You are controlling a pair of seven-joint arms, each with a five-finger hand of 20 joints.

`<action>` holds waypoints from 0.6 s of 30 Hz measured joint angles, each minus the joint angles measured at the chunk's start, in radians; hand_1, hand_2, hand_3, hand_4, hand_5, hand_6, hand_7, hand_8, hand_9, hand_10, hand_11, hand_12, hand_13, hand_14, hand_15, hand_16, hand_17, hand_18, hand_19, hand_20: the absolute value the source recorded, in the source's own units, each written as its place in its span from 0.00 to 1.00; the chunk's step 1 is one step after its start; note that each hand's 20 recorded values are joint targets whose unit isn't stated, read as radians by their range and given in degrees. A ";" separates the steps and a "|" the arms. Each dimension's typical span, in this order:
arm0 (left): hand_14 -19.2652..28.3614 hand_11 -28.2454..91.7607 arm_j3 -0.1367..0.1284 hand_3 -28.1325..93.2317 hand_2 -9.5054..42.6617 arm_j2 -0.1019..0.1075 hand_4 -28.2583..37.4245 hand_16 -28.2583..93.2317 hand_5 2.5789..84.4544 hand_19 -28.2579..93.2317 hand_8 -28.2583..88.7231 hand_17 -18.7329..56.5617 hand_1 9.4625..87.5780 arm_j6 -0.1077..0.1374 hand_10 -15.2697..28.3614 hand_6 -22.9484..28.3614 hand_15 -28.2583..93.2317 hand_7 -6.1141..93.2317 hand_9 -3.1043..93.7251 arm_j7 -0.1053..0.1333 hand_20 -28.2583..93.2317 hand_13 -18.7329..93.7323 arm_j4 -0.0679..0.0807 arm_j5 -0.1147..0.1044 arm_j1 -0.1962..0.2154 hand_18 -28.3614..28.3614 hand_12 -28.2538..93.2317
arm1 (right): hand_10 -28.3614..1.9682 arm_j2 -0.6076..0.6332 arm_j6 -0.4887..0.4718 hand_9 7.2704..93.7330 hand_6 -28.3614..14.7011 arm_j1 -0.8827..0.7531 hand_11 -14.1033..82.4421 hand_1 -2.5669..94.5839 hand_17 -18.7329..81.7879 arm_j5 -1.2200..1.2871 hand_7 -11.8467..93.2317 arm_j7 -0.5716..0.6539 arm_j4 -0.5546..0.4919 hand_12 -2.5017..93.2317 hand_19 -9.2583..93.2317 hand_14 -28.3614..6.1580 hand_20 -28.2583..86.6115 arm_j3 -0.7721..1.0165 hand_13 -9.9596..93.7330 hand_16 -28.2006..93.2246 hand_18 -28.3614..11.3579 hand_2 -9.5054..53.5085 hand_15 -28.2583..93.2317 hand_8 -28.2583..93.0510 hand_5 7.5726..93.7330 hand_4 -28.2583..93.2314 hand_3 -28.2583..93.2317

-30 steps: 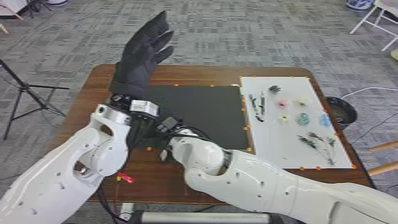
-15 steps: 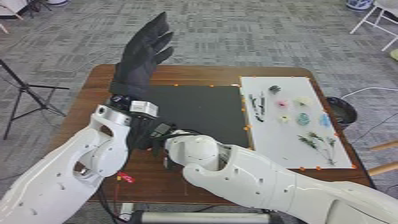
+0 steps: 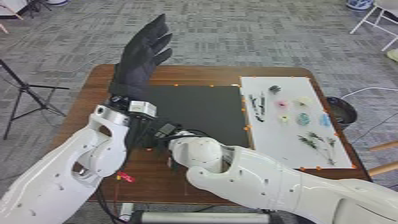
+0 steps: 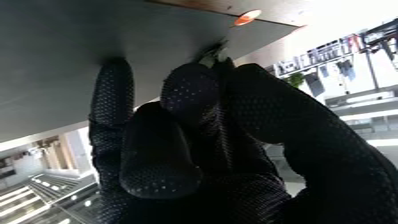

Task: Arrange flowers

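Sprig [image 4: 210, 59] pinched by black mat [image 3: 209, 110]

Left of mat: tripod [image 3: 28, 86], grey carpet [image 3: 222, 42]; left hand [image 3: 135, 70] empty, fingers straight. At mat's left side: right hand [image 3: 163, 129], curled, gripping sprig. Right of mat: flowers [image 3: 282, 104], white sheet [image 3: 275, 150], brown table [image 3: 200, 75] beneath.

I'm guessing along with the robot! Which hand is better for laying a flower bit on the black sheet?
Probably the right: the right hand is by the black sheet, seemingly pinching a green piece, while the left hand points away, fingers straight.
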 measured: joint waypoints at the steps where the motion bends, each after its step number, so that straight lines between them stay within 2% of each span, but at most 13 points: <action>1: 0.64 0.33 -0.002 0.76 0.06 0.000 0.06 0.32 0.24 0.50 0.18 0.07 0.23 -0.001 0.55 0.47 0.35 0.21 0.19 -0.001 0.33 0.27 0.000 0.000 0.002 0.83 0.42 | 0.53 0.004 0.002 0.80 0.70 0.000 0.72 0.28 0.46 0.002 0.24 0.001 -0.003 0.56 0.75 0.59 0.49 0.000 0.85 0.45 0.24 0.30 0.98 0.14 0.41 0.29 1.00; 11: 0.64 0.34 -0.011 0.77 0.06 0.000 0.06 0.32 0.24 0.50 0.18 0.07 0.23 -0.001 0.55 0.47 0.35 0.21 0.19 -0.005 0.33 0.27 -0.001 0.001 0.015 0.83 0.42 | 0.51 0.034 0.014 0.79 0.71 0.000 0.73 0.27 0.45 0.026 0.24 -0.002 -0.019 0.55 0.74 0.58 0.48 0.009 0.84 0.46 0.24 0.29 0.98 0.14 0.41 0.25 1.00; 18: 0.64 0.33 -0.007 0.77 0.06 0.000 0.06 0.32 0.24 0.51 0.19 0.07 0.23 -0.001 0.55 0.47 0.35 0.21 0.19 -0.006 0.33 0.27 0.000 0.002 0.013 0.83 0.42 | 0.51 0.028 0.060 0.78 0.73 0.000 0.73 0.27 0.44 0.059 0.25 -0.065 0.017 0.54 0.73 0.58 0.48 0.020 0.84 0.46 0.23 0.28 0.98 0.14 0.41 0.24 1.00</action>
